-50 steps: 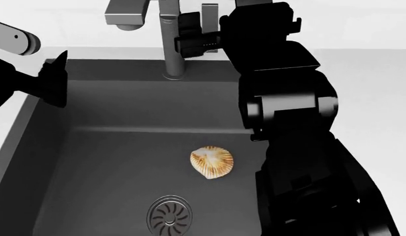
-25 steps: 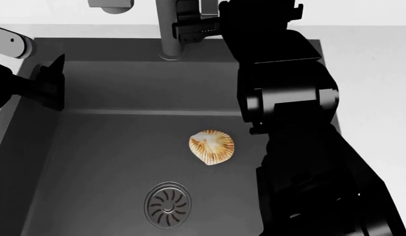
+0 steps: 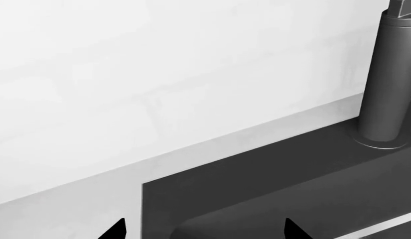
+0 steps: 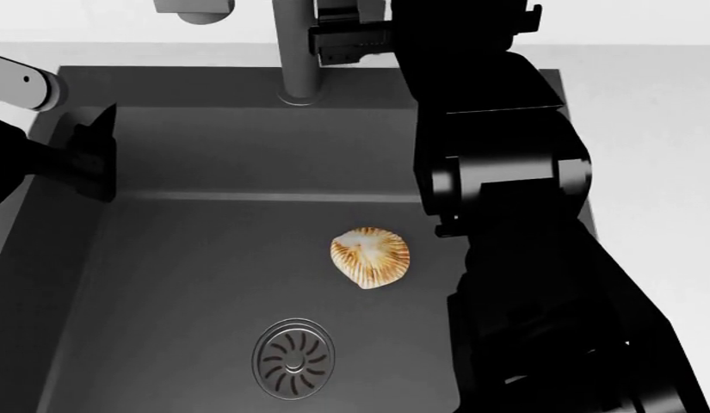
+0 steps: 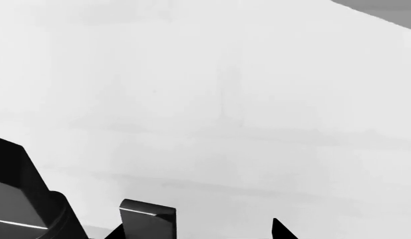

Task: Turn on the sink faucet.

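The sink faucet [image 4: 297, 52] is a grey post at the sink's back edge, with its spout [image 4: 194, 9] cut off by the top of the head view. My right gripper [image 4: 348, 39] is right beside the post. In the right wrist view it [image 5: 199, 231] is open, with a dark flat block, apparently the faucet's lever [image 5: 149, 219], between the fingertips close to one finger and the faucet body [image 5: 19, 199] beside it. My left gripper [image 4: 90, 151] hangs open and empty over the sink's left wall. In the left wrist view it [image 3: 202, 231] faces the white wall and the sink's back left corner, with the faucet post [image 3: 388, 84] at the right edge.
The dark sink basin [image 4: 194, 241] holds a tan ribbed shell [image 4: 370, 256] and a round slotted drain [image 4: 295, 357]. A white counter [image 4: 642, 103] surrounds the sink, and a white wall [image 3: 159, 64] stands behind it. My right arm [image 4: 504, 198] covers the sink's right side.
The head view has tilted, so the faucet sits higher in the frame. My right gripper stays beside the post, shifted slightly right. My left gripper has barely moved.
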Tool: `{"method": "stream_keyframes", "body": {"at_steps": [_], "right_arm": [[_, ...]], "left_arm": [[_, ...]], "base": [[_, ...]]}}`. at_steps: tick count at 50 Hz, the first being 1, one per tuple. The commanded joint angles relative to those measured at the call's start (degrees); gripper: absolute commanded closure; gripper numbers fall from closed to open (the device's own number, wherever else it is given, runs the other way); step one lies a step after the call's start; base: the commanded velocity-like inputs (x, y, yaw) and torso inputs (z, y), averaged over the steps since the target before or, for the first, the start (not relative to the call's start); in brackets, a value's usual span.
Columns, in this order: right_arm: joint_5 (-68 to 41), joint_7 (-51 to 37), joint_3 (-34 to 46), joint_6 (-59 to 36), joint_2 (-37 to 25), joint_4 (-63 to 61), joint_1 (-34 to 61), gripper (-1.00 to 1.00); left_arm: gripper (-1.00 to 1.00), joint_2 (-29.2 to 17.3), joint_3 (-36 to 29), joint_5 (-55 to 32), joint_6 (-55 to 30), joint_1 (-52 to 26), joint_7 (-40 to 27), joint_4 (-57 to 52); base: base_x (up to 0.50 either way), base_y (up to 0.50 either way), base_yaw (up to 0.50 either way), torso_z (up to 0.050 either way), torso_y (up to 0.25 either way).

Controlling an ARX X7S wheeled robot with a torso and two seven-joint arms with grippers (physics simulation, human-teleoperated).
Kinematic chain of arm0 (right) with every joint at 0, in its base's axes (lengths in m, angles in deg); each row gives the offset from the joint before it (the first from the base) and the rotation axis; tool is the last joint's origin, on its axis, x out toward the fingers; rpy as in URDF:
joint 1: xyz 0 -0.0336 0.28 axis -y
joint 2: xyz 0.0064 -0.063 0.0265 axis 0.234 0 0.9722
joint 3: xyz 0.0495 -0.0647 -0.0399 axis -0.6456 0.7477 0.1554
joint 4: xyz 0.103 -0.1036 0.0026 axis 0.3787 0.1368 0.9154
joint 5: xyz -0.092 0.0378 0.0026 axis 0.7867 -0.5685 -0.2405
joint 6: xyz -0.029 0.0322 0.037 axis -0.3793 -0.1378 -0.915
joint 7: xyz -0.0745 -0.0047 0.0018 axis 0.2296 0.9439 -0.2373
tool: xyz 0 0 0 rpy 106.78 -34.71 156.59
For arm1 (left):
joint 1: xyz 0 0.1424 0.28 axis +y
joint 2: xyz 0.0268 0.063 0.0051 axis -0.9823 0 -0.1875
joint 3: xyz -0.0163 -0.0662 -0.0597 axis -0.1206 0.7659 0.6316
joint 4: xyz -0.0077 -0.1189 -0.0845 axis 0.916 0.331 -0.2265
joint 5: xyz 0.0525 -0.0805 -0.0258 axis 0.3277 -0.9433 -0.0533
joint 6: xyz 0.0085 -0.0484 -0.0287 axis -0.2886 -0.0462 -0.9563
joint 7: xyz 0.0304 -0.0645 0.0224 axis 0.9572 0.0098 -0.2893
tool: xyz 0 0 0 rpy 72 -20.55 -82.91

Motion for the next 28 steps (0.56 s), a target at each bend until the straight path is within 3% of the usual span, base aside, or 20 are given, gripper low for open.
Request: {"method": "stream_keyframes", "body": {"at_steps": [1, 15, 24, 28], "right_arm": [[-0.7, -2.6, 1.2, 1.6, 0.0, 0.1, -0.3, -1.00], [0.6, -3.9, 1.5, 1.1, 0.0, 0.1, -0.8, -1.00], [4.4, -4.3, -3.1, 0.5, 0.0, 0.1, -1.2, -1.00], [7.7, -4.3, -9.9, -1.1, 0.0, 0.1, -1.7, -1.00]], "left_arm": [[-1.00, 0.3, -0.4, -0.1, 0.1, 0.3, -0.1, 0.2], [-1.00, -0.3, 0.0, -0.6, -0.3, 0.5, 0.1, -0.3], [-1.00, -0.4, -0.1, -0.8, -0.4, 0.7, 0.1, -0.5], [-1.00, 0.0, -0.2, -0.7, -0.5, 0.5, -0.2, -0.5]], "base": [[0.00, 0.00, 0.00, 0.000, 0.000], [0.00, 0.00, 0.00, 0.000, 0.000], [0.00, 0.00, 0.00, 0.000, 0.000], [0.00, 0.00, 0.00, 0.000, 0.000]]}}
